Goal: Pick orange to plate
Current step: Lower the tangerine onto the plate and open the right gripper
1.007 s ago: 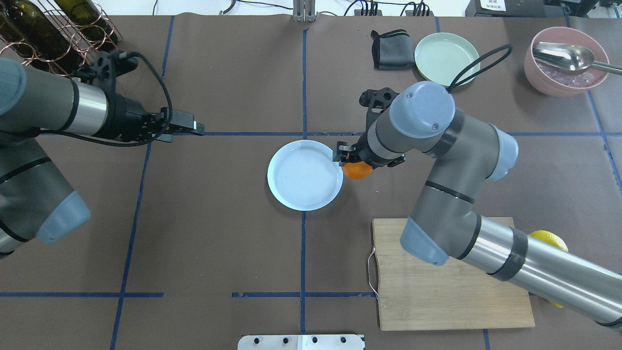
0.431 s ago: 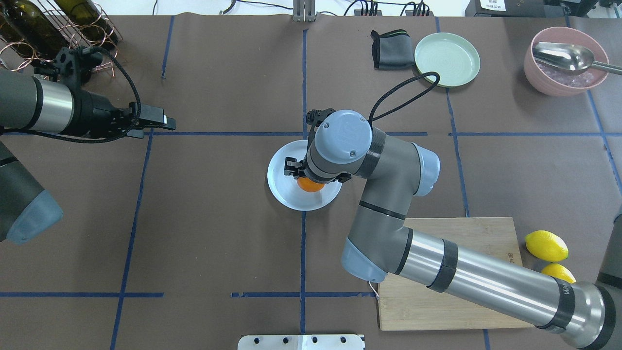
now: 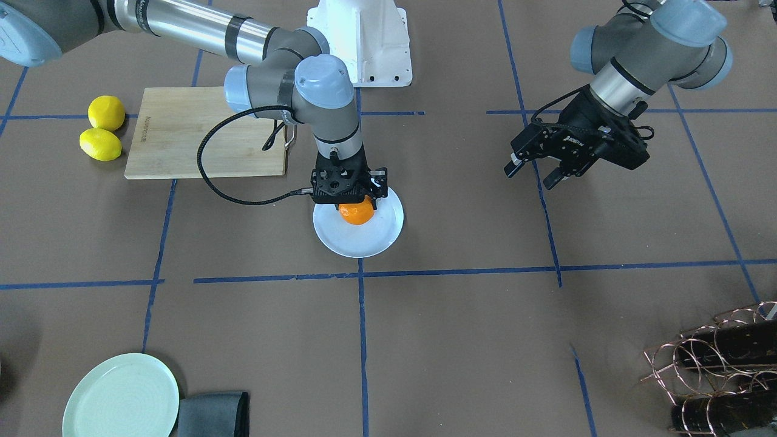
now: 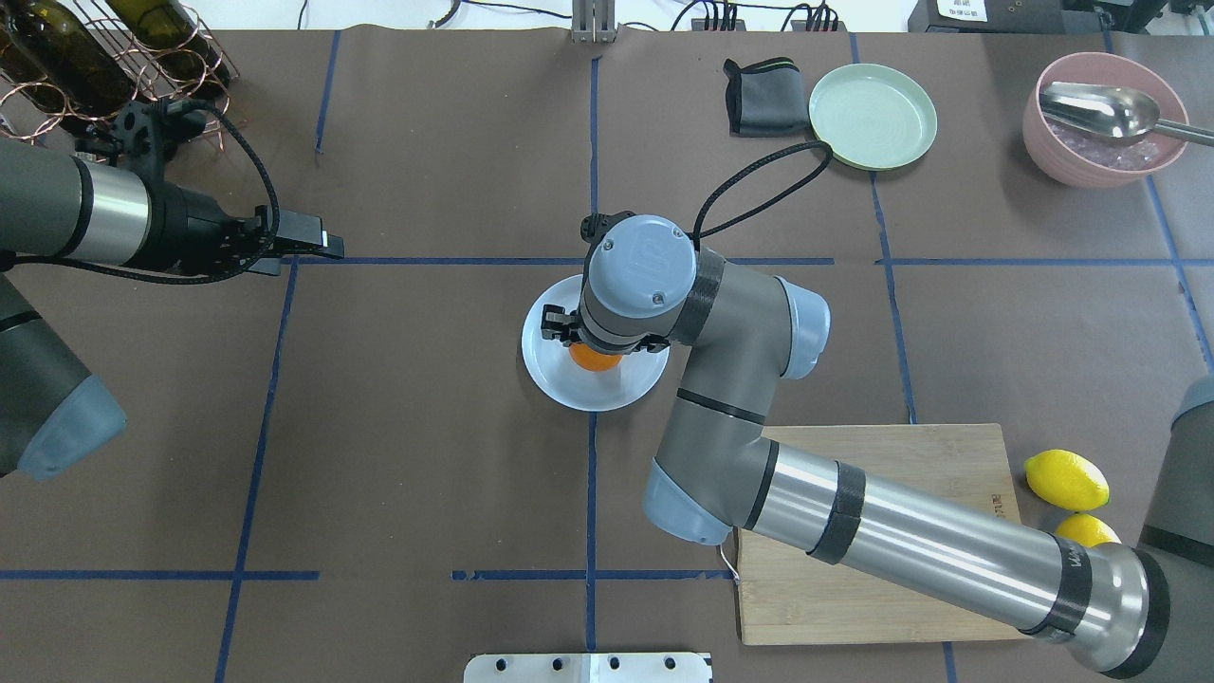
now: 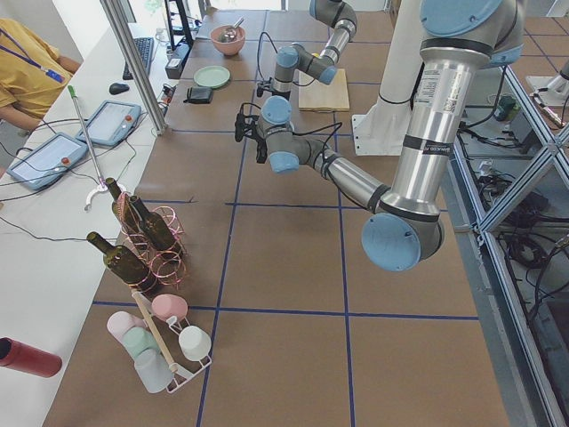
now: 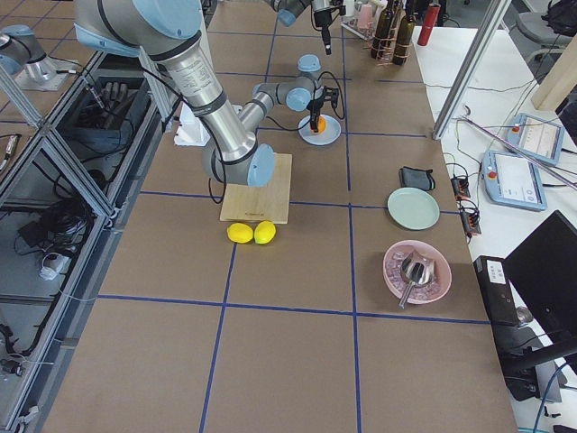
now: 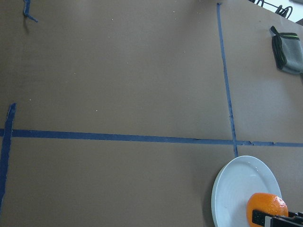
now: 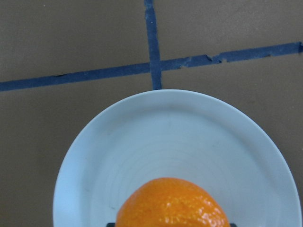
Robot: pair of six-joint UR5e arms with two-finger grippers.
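The orange (image 3: 356, 213) is over the middle of the pale bluish-white plate (image 3: 366, 244), with my right gripper (image 3: 355, 203) shut on it from above. Whether the fruit touches the plate I cannot tell. From overhead, the right wrist covers most of the orange (image 4: 593, 359) and part of the plate (image 4: 560, 384). The right wrist view shows the orange (image 8: 173, 203) low in the frame above the plate (image 8: 165, 137). My left gripper (image 3: 533, 173) hangs open and holds nothing, well off to the plate's side.
A wooden cutting board (image 4: 882, 607) lies under the right forearm, with two yellow lemons (image 4: 1067, 479) beside it. At the back right are a pale green plate (image 4: 873, 116), a grey cloth (image 4: 756, 98) and a pink bowl (image 4: 1105, 152) with a metal scoop. A bottle rack (image 4: 95, 57) stands back left.
My right arm carried the orange leftward from beside the plate's right rim to over its middle. The left arm drew back to the left.
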